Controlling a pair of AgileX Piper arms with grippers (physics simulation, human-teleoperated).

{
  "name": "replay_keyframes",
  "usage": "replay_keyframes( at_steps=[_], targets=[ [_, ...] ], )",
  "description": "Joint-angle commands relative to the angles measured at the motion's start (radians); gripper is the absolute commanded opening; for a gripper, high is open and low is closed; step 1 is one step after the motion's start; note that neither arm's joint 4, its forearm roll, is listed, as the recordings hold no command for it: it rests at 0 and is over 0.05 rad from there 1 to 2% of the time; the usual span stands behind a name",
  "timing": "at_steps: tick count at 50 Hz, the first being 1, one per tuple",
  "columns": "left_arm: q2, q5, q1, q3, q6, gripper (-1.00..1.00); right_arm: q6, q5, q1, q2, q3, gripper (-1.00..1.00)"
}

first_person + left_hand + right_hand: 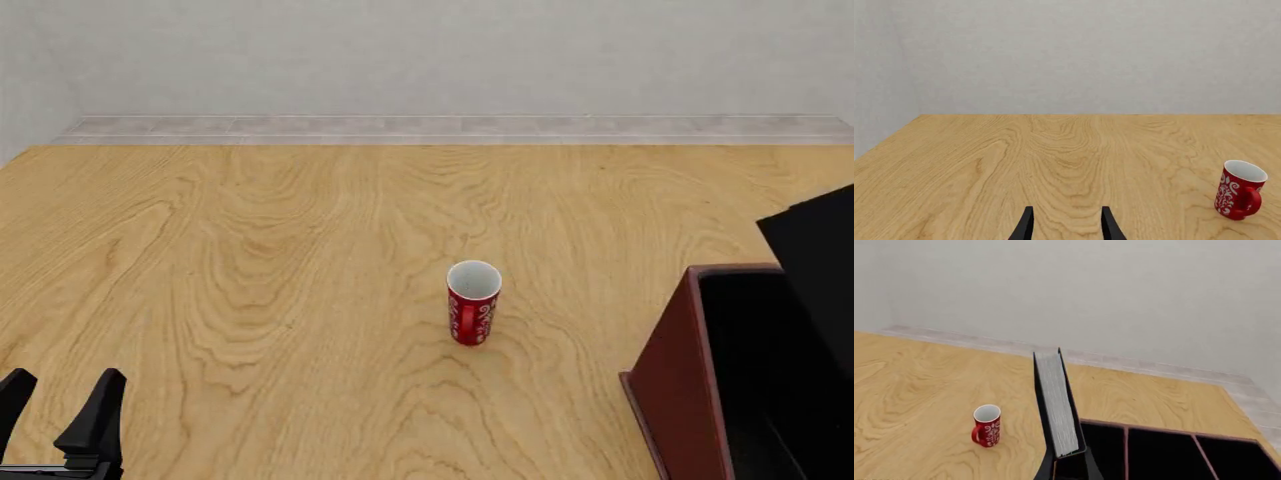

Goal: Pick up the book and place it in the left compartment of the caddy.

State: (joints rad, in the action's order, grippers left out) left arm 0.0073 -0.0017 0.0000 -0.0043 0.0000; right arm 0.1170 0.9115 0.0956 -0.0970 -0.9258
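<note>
The book (1056,405), black with a white page block, stands on edge and is seen page-side on in the right wrist view. My right gripper (1067,467) is shut on its lower part, its fingers barely showing at the picture's edge. The book hangs over the near left corner of the dark red caddy (1167,430), beside the left compartment (1104,452). In the front view the book (817,255) is a black slab at the right edge, above the caddy (663,352). My left gripper (60,400) rests open and empty at the near left of the table; it also shows in its own wrist view (1067,216).
A red-and-white mug (473,302) stands upright mid-table, left of the caddy; it also shows in both wrist views (1239,190) (987,426). Thin red dividers (1126,452) split the caddy's black interior. A pale wall runs behind the table's far edge.
</note>
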Motion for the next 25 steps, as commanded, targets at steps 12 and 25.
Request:
replay_keyframes(
  at_steps=[12,25],
  targets=[
    [0.0,0.0,0.0,0.0,0.0,1.0,-0.065,0.089,-0.06,0.063,-0.018,-1.0],
    [0.0,0.0,0.0,0.0,0.0,1.0,-0.074,0.107,-0.125,0.082,0.007,-1.0]
  ],
)
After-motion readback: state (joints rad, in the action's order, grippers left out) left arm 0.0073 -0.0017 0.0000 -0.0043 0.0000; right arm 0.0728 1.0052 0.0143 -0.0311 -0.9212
